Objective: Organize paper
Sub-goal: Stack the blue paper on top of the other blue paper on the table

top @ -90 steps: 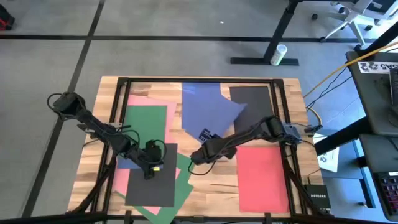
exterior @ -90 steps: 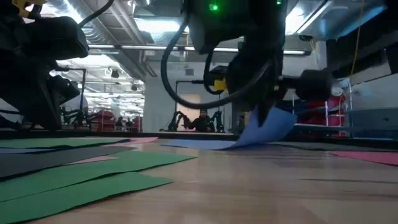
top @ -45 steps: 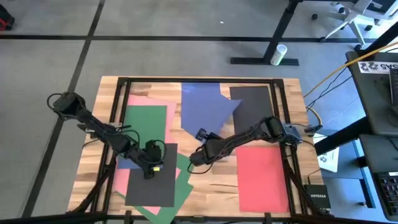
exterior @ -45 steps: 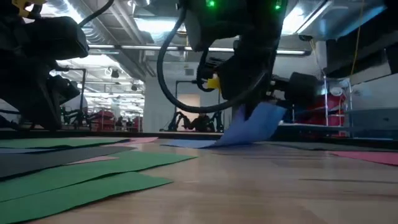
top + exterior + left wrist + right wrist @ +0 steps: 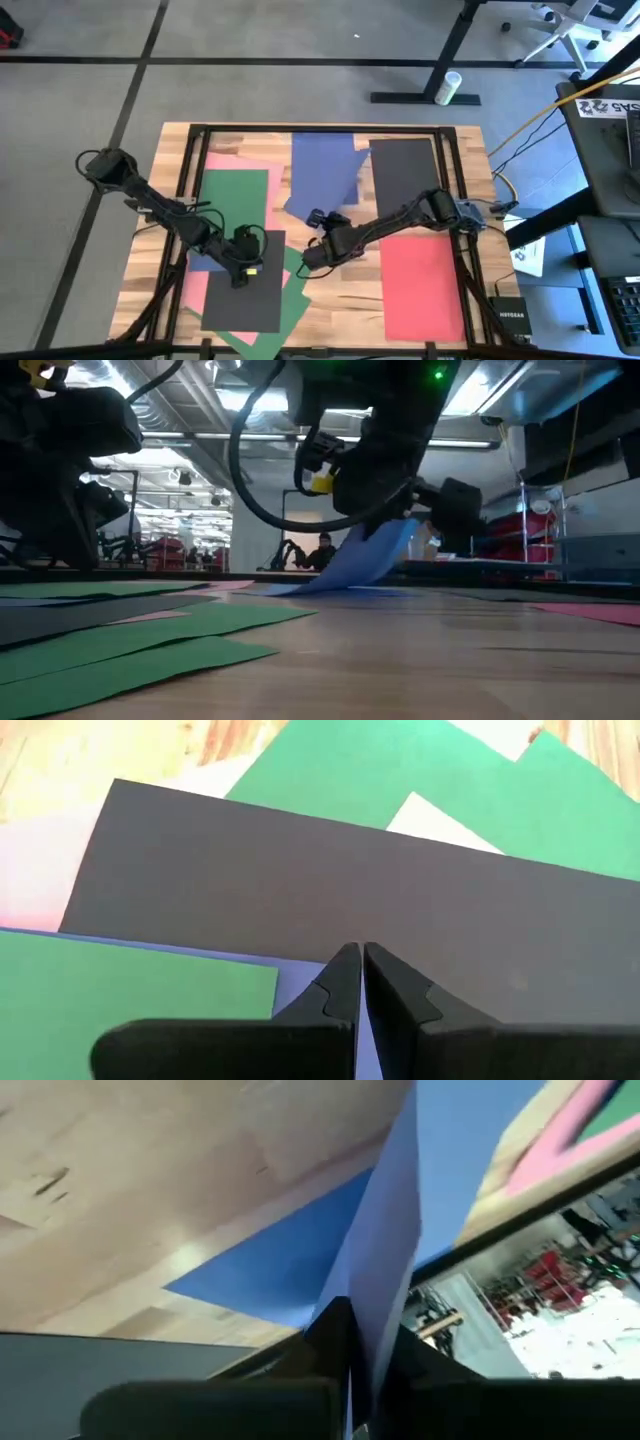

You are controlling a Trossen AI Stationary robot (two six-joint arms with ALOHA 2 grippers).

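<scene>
Sorting barely begun: right gripper [image 5: 312, 250] clamped on blue sheet [image 5: 322, 172], lifted mid-worktop [image 5: 355, 298]; left gripper [image 5: 243, 268] pressed closed, empty, over black sheet [image 5: 245, 300]; red sheet [image 5: 422, 285] and others lay scattered.

We are logging colours on the pale wood-grain table [image 5: 330, 300]: two blue sheets [image 5: 325, 170], three plain green sheets [image 5: 235, 195] [image 5: 290, 290], two black sheets [image 5: 405, 165] [image 5: 245, 295], one red sheet [image 5: 425, 285], pink sheet [image 5: 230, 160] showing at the edges. A sliver under the black one is perhaps blue. The arms are showing dark, with a yellow tag [image 5: 320, 482].
</scene>
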